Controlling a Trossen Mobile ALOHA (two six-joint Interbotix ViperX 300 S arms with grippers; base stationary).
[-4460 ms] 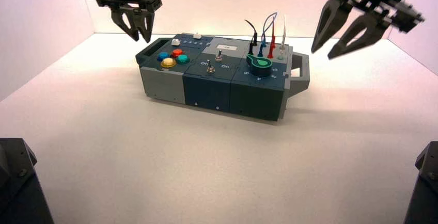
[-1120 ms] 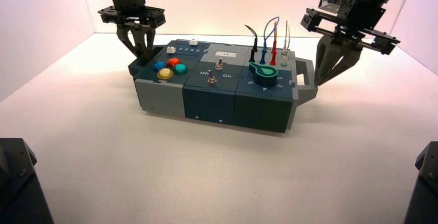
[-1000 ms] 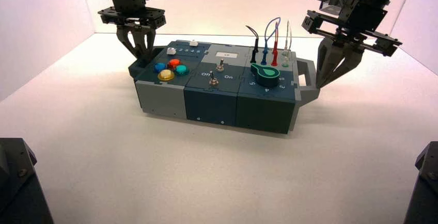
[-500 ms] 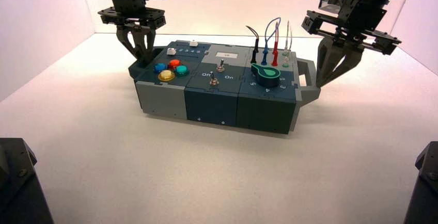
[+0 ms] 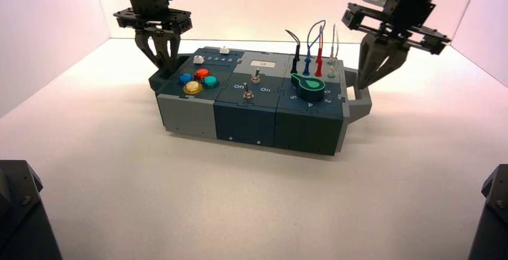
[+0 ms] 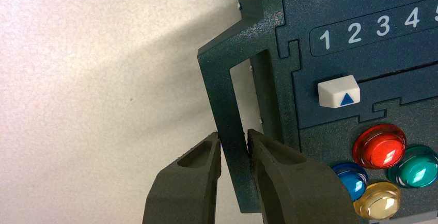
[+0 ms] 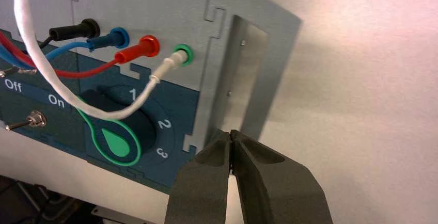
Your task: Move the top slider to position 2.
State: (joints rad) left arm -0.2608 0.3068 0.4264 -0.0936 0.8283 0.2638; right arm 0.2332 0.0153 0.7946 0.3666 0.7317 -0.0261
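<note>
Left gripper [image 6: 233, 154] clamped on dark teal box handle [image 6: 227, 100]; right gripper [image 7: 231, 154] clenched beside grey handle [image 7: 248, 69]. Tiny white slider knob [image 5: 224, 50] untouched; risk: box shifting if clamp slips.

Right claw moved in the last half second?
Yes. The right claw has shifted toward the robot's left and slightly up, closer to the box's grey handle; the box stayed put.

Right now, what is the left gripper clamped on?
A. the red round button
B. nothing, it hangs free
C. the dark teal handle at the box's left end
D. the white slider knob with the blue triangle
C: the left gripper pinches the bar of the dark teal handle, clear of the slider knob.
</note>
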